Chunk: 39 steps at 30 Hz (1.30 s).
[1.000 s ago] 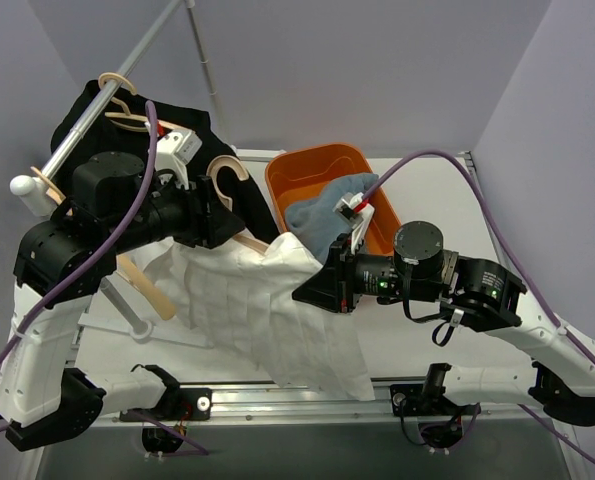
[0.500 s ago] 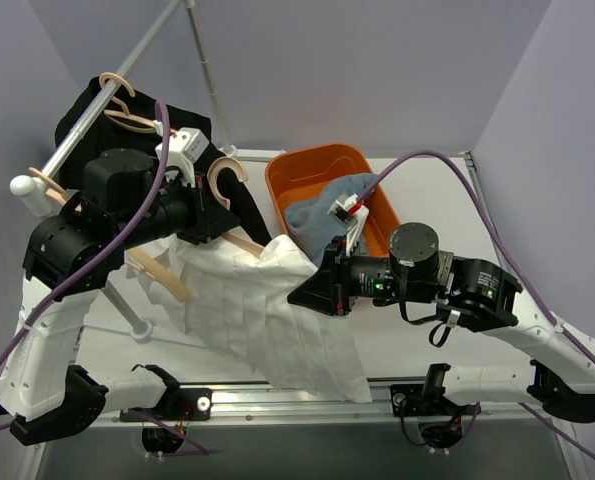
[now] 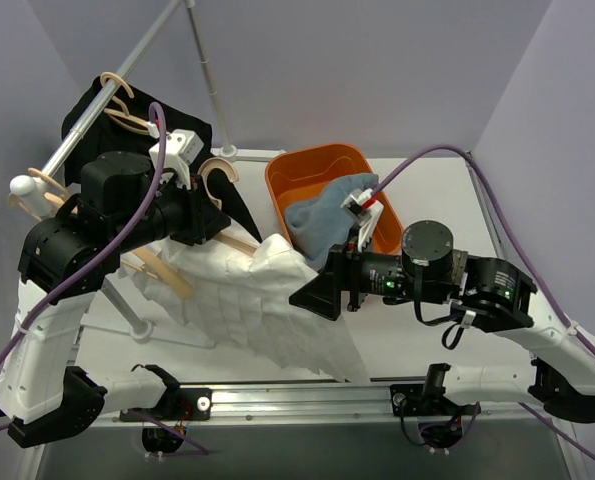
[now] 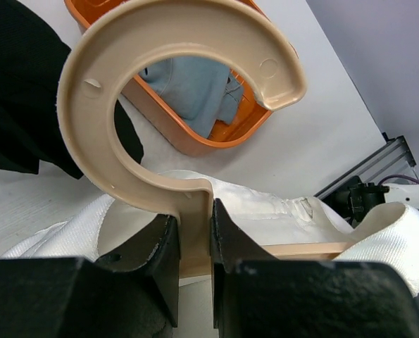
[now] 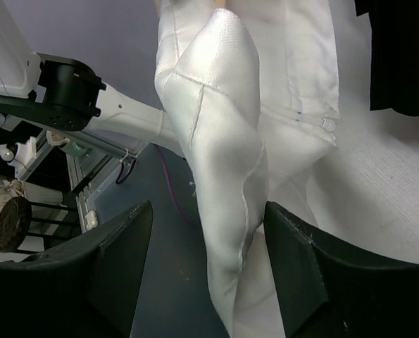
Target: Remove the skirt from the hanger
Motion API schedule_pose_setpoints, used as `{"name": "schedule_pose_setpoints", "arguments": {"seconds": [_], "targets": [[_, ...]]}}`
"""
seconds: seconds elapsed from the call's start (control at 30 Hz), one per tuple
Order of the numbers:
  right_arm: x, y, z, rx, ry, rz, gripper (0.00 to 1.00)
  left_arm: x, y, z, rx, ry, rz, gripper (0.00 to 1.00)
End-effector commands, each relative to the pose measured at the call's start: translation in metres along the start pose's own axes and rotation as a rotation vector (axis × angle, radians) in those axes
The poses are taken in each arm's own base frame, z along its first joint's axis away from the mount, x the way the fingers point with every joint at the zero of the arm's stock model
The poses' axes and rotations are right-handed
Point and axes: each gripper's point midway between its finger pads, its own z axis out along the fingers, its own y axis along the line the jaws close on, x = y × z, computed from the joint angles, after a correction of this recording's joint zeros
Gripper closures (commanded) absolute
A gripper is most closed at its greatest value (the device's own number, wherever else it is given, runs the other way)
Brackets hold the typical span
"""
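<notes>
Two arms work on one garment, with clutter close on either side. At the far left a metal rail (image 3: 82, 130) slants up and away. It carries a black garment (image 3: 189, 138) and spare tan hangers (image 3: 117, 88). These crowd the space just behind the left arm (image 3: 72, 255).

The left jaws are closed on the neck of a tan hanger (image 4: 172, 105). One finger presses each side of the stem, just below the hook, and the hook curls free of the rail. In the left wrist view, the black garment hangs right beside that hook.

The white skirt (image 3: 262, 305) is on the hanger. It is draped over the hanger's bar and spreads down and right toward the near edge of the surface (image 3: 427, 190). It lies between the two arms and hides part of the rail's stand.

Just behind the skirt's upper edge sits an orange bin (image 3: 322, 152) holding a blue-grey cloth (image 3: 322, 215). The bin is close to the hanger's right end.

The right arm (image 3: 452, 280) reaches in from the right, and the right jaws are at the skirt's right side. In the right wrist view they stand wide apart. A fold of the skirt hangs between the fingers (image 5: 121, 264), which are not pinching it.
</notes>
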Motion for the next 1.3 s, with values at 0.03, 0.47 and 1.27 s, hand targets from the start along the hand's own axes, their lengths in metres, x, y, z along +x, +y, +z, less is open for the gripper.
{"name": "schedule_pose_setpoints", "arguments": {"seconds": [0.03, 0.47, 1.27], "targets": [[-0.01, 0.006, -0.035, 0.0, -0.052, 0.012, 0.4, -0.027, -0.002, -0.017, -0.008, -0.118, 0.012, 0.98], [0.035, -0.024, -0.046, 0.071, 0.026, 0.076, 0.46, -0.034, -0.006, -0.018, 0.003, -0.127, 0.015, 0.98], [0.033, -0.047, -0.081, 0.169, -0.059, 0.062, 1.0, -0.052, 0.026, -0.039, -0.18, -0.251, -0.032, 0.98]]}}
